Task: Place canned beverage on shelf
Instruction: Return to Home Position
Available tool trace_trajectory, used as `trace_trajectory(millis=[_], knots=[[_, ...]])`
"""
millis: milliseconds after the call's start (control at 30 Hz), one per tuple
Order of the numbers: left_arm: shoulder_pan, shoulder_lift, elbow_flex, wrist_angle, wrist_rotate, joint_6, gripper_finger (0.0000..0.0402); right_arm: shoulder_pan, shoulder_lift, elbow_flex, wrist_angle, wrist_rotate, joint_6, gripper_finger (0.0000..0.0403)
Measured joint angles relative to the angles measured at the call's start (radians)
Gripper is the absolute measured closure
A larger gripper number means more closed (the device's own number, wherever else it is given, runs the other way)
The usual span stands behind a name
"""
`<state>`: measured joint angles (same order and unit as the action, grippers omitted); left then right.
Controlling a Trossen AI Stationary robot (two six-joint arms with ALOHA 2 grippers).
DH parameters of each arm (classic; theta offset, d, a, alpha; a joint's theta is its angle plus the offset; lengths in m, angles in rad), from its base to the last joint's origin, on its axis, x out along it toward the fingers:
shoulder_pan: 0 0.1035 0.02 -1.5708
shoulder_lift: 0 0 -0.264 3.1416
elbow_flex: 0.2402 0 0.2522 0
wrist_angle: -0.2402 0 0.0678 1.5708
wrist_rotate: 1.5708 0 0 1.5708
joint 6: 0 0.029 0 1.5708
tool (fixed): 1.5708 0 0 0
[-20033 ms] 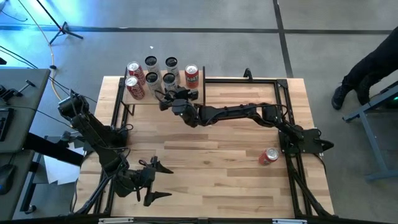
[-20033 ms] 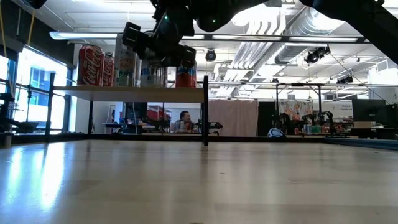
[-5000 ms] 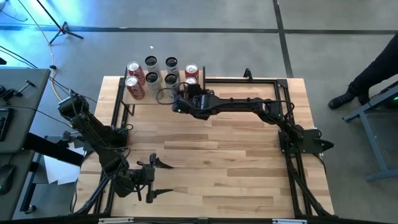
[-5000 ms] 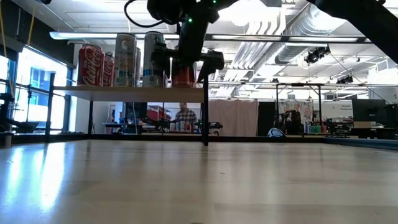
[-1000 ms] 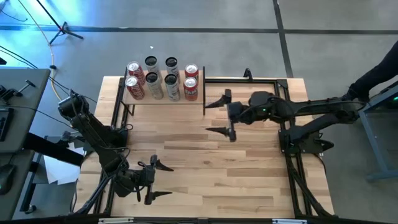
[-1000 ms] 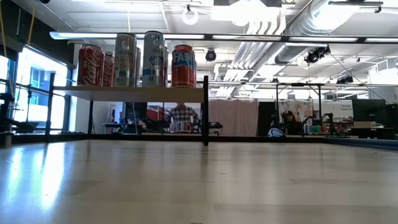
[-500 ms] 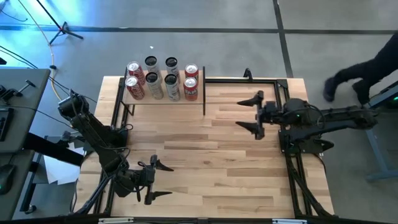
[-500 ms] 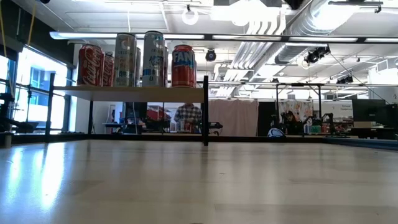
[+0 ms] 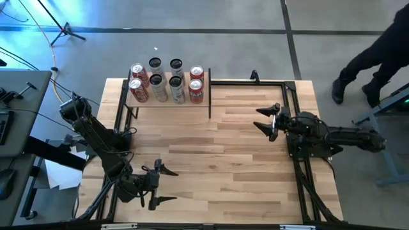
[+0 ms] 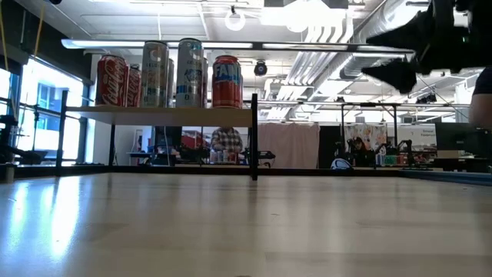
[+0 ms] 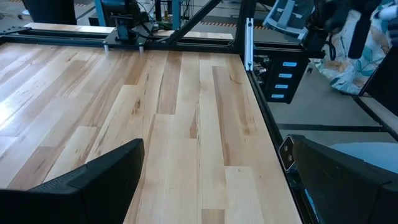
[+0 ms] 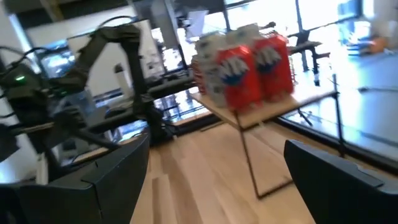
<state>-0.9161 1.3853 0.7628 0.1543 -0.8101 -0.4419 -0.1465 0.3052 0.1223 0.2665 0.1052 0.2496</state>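
The left gripper (image 9: 169, 185) hangs over the near-left corner of the bench (image 9: 217, 160), arm folded, fingers spread wide and empty. On the shelf (image 9: 167, 102) at far left stand eight cans in two rows. The low view reads Coca-Cola script on the red can (image 10: 111, 80), then silver cans (image 10: 189, 73), then "FAN" on the orange can (image 10: 226, 81). The right gripper (image 9: 264, 119) hovers at the bench's right edge, arm drawn in, gaping, holding nothing.
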Motion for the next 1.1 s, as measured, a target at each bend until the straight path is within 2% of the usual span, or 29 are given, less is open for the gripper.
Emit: trace_trajectory(millis=[233, 467, 567, 733, 1100], knots=[[0.000, 0.000, 0.000, 0.000, 0.000, 0.000, 0.0014, -0.084, -0.118, -0.110, -0.029, 0.000, 0.038, 0.0044], [0.000, 0.000, 0.000, 0.000, 0.000, 0.000, 0.0014, -0.183, -0.257, -0.111, -0.240, -0.008, 0.038, 0.0044], [0.000, 0.000, 0.000, 0.000, 0.000, 0.000, 0.0014, -0.249, -0.302, -0.111, -0.244, -0.046, -0.002, 0.0044], [0.000, 0.000, 0.000, 0.000, 0.000, 0.000, 0.0014, -0.371, -0.301, -0.111, -0.254, -0.105, -0.067, 0.0044], [0.000, 0.000, 0.000, 0.000, 0.000, 0.000, 0.0014, -0.595, -0.299, -0.111, -0.254, -0.102, -0.072, 0.0044]])
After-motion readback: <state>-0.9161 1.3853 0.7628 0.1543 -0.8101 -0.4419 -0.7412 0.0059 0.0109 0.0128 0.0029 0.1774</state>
